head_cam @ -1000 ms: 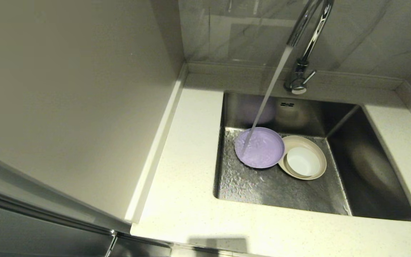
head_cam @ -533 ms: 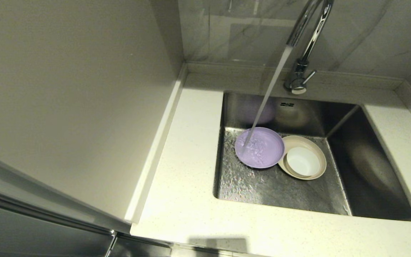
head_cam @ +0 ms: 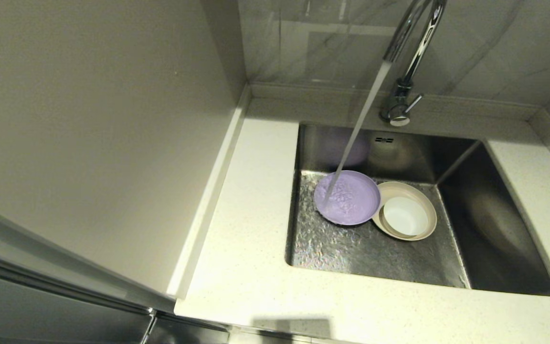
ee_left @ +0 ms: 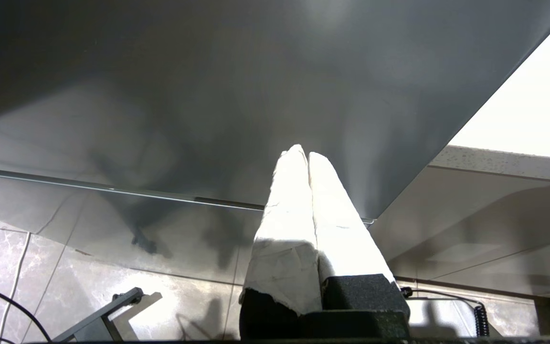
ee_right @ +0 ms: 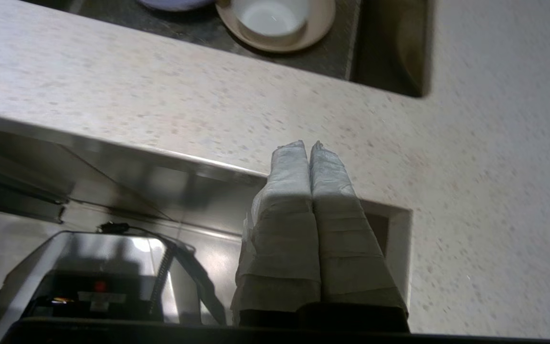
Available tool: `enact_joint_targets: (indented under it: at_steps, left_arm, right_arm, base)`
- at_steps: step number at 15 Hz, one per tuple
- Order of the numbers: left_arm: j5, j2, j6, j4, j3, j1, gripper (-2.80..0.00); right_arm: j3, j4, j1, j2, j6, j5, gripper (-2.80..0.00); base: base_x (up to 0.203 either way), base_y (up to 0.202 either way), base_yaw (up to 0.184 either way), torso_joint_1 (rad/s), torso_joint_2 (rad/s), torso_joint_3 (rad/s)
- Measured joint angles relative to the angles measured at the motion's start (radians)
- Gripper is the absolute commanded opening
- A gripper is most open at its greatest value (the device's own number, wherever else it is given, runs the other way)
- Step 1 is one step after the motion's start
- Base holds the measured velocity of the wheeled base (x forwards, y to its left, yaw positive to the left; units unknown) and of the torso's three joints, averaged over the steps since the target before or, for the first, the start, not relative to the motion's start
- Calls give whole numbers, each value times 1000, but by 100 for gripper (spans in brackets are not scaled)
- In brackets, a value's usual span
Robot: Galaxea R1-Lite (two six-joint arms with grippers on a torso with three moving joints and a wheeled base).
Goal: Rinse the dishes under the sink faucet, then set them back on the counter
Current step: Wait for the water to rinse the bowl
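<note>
Right gripper (ee_right: 309, 145) sits pinched closed and empty at my counter (ee_right: 208, 110) edge, left gripper (ee_left: 302, 152) closed too, while the lilac plate (head_cam: 351, 200), cream plate (head_cam: 428, 210) and white bowl (head_cam: 405, 216) lie in the sink (head_cam: 375, 248) under the running faucet (head_cam: 411, 52).

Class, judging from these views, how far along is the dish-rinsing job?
Done: faucet running, dishes in the sink. In hand: water hits the purple plate. Left: rinsing the beige plate and white bowl, then returning all to the counter; both arms are clear, jaws shut.
</note>
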Motion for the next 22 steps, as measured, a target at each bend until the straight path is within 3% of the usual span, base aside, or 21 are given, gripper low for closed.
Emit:
enact_joint_targets:
  at_steps: [4,8,18,22]
  left_arm:
    - [0,0,0,0,0,0,-280]
    - [0,0,0,0,0,0,-280]
    - [0,0,0,0,0,0,-280]
    - [0,0,0,0,0,0,-280]
  right_arm:
    - [26,3,3,-91,2,80,-280]
    - [29,-1,3,-109,75,65,-280]
    - [31,-4,3,-111,77,63,-280]
    - [51,-69,4,-110,77,64,-280]
  base:
    - [0,0,0,0,0,0]
    - [0,0,0,0,0,0]
    - [0,0,0,0,0,0]
    - [0,0,0,0,0,0]
